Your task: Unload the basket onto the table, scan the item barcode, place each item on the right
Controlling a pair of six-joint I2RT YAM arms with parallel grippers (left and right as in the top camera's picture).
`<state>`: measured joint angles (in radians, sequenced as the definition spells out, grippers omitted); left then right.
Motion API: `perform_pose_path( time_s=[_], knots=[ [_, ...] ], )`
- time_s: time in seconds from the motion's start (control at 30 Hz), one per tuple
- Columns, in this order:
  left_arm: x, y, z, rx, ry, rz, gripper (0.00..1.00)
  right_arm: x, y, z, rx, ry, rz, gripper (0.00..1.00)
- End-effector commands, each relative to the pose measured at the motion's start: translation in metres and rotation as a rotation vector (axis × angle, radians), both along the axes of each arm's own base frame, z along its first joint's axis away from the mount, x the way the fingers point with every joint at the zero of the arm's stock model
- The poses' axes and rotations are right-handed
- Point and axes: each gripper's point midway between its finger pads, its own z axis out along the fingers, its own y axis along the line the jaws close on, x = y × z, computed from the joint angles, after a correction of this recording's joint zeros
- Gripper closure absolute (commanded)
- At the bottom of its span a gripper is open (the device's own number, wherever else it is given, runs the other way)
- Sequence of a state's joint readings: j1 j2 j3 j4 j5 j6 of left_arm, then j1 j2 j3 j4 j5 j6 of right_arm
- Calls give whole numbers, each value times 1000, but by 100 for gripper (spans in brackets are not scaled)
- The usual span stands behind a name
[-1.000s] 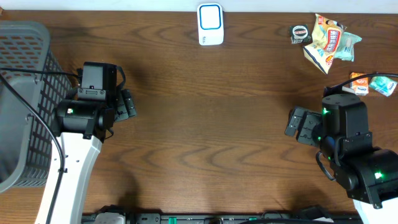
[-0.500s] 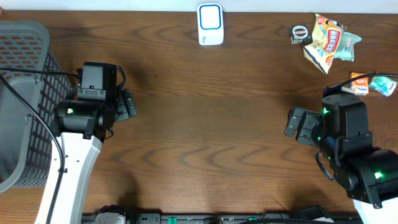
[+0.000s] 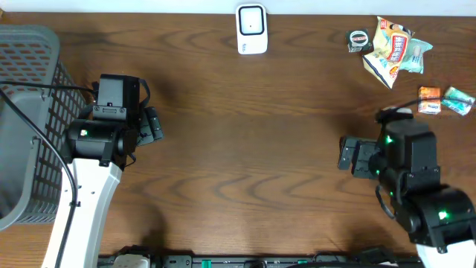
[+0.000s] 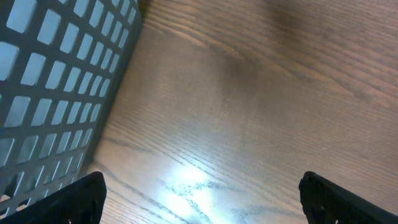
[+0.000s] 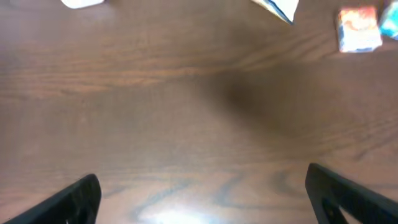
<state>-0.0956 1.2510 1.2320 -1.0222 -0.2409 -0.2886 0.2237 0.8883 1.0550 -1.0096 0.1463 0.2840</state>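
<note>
The white barcode scanner [image 3: 251, 28] stands at the table's far edge, in the middle. The items lie at the far right: a pile of snack packets [image 3: 394, 48], a small round pack [image 3: 359, 39], an orange box [image 3: 429, 100] and a teal packet [image 3: 457, 99]. My right gripper [image 3: 348, 155] is open and empty over bare wood, left of and nearer than these items. In the right wrist view the orange box [image 5: 358, 28] shows at the top right, far beyond my open right gripper [image 5: 202, 205]. My left gripper [image 3: 152, 125] is open and empty beside the basket.
A grey mesh basket [image 3: 22, 119] fills the left edge; its wall [image 4: 56, 81] sits close on the left in the left wrist view, where my left gripper [image 4: 202, 208] stands over bare brown wood. A black rail runs along the front edge.
The right arm has shifted slightly toward the front edge and left, uncovering the orange box and teal packet. The left arm has not moved.
</note>
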Motion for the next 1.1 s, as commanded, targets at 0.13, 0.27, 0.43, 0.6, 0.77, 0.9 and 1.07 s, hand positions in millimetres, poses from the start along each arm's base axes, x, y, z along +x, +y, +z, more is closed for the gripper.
perform_pose_path(
  time_s=[0.13,0.27,0.43,0.6,0.77,0.9,1.07],
  knots=[
    [2,0,4,0,-10,4,2,-10,-1,-38,42,-161,127,1],
    [2,0,4,0,-9,4,2,-13,-13,-54,41,-283,81,1],
    [2,0,4,0,-10,4,2,-16,-10,-67,32,-450,121,1],
    [2,0,4,0,-10,4,2,-11,-8,-72,33,-560,137,1],
    [2,0,4,0,-10,4,2,-7,-8,-71,25,-661,139,1],
    [2,0,4,0,-10,4,2,-4,-8,-75,19,-733,138,1],
    [2,0,4,0,-10,4,2,-2,-11,-75,10,-775,126,1]
  ],
)
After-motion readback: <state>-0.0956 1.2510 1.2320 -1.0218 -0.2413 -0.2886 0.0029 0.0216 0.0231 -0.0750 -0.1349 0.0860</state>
